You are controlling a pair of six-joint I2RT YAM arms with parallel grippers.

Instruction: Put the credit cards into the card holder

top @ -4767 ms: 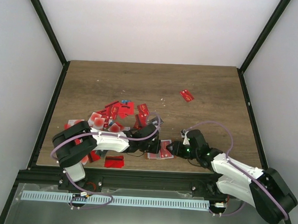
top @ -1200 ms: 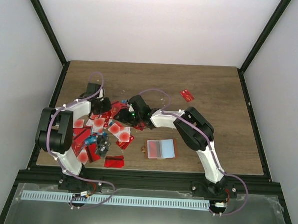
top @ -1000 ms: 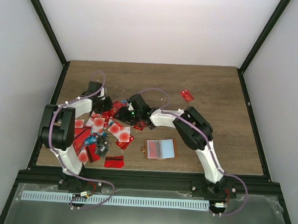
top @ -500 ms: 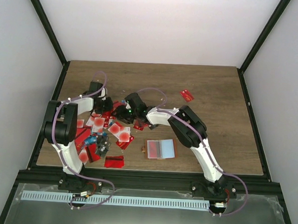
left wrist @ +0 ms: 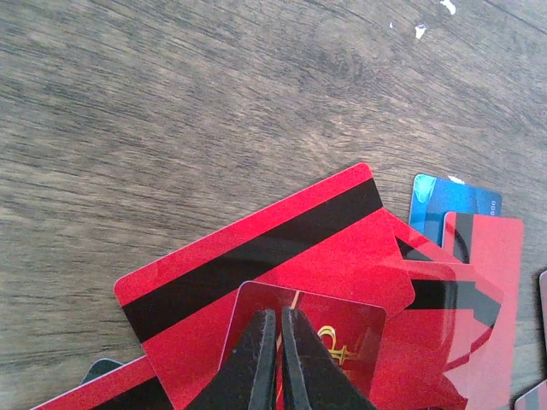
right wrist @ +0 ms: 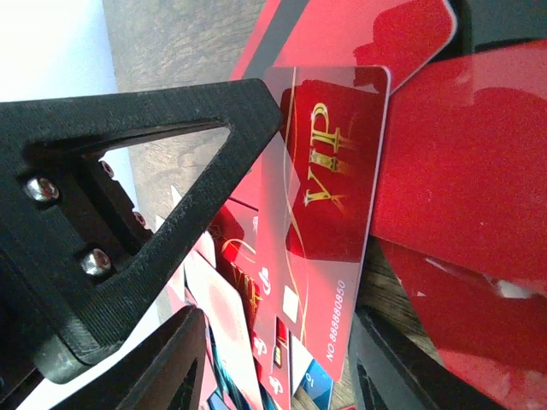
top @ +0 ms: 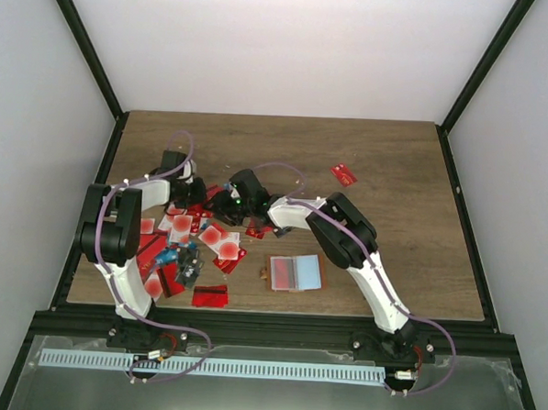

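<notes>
From my station, the wooden desk [top: 395, 175] fills the overhead view. The left arm [top: 107, 228] bends up along the desk's left edge. The right arm [top: 346, 236] stretches across from its base on the right. The two hands sit just beside each other at the far side of the heap of credit cards [top: 198, 242].

That heap is mostly red, with some white cards blotched red, and it spreads over the left-centre of the desk. The card holder [top: 295, 272] lies open and flat near the front edge, to the right of the heap and apart from both hands. Its pink panel is on the left and its light blue panel on the right. A striped red card [top: 210, 295] lies by the front edge to the holder's left. A lone red card [top: 344, 175] sits well off toward the far right.

My left hand [left wrist: 275, 316] is pinched fully together with a red VIP card between its fingers. Its tips are down over a red card with a black band [left wrist: 325, 256]. A blue card [left wrist: 449, 201] peeks out beside them.

My right hand [right wrist: 278, 333] stands partly spread, with one finger on either side of the same red VIP card [right wrist: 333, 188]. I cannot tell whether either finger touches it.
</notes>
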